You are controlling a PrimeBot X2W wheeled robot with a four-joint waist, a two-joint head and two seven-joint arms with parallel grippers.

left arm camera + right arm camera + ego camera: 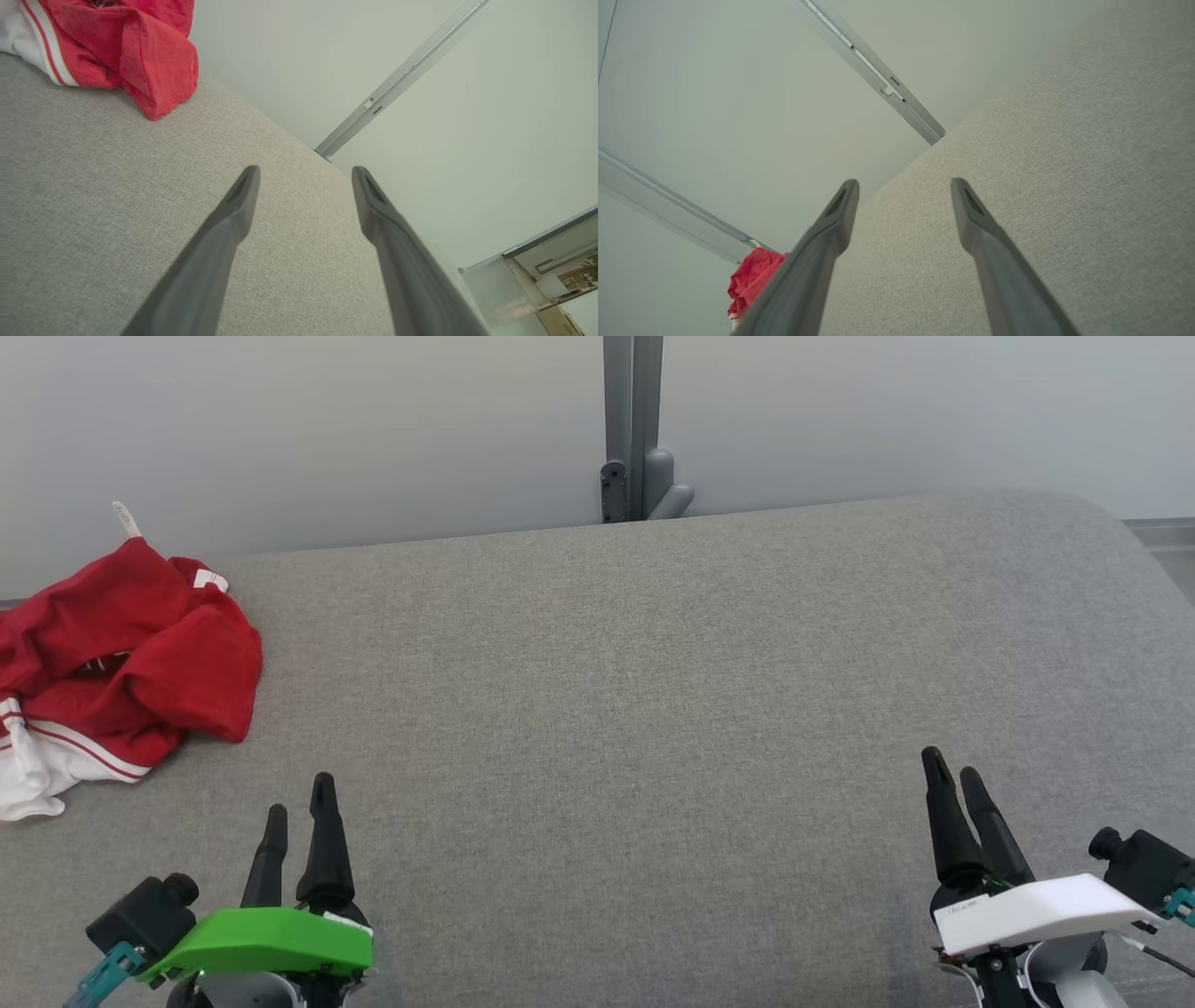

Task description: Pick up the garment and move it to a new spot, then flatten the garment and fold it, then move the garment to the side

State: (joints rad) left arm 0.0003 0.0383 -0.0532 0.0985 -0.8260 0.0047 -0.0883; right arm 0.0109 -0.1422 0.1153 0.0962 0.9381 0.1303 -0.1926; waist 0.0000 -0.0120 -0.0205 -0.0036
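A red garment (121, 653) with white trim lies crumpled at the far left of the grey fabric surface (607, 709). It also shows at the top left of the left wrist view as the garment (126, 51), and small and far off in the right wrist view as the garment (754, 280). My left gripper (299, 798) hovers near the front left, open and empty, a little below and to the right of the garment. My right gripper (952, 770) stands open and empty at the front right, far from the garment.
A pale wall rises behind the surface, with a grey metal post and bracket (635, 448) at the back middle. The surface's rounded edge falls away at the far right (1139, 560).
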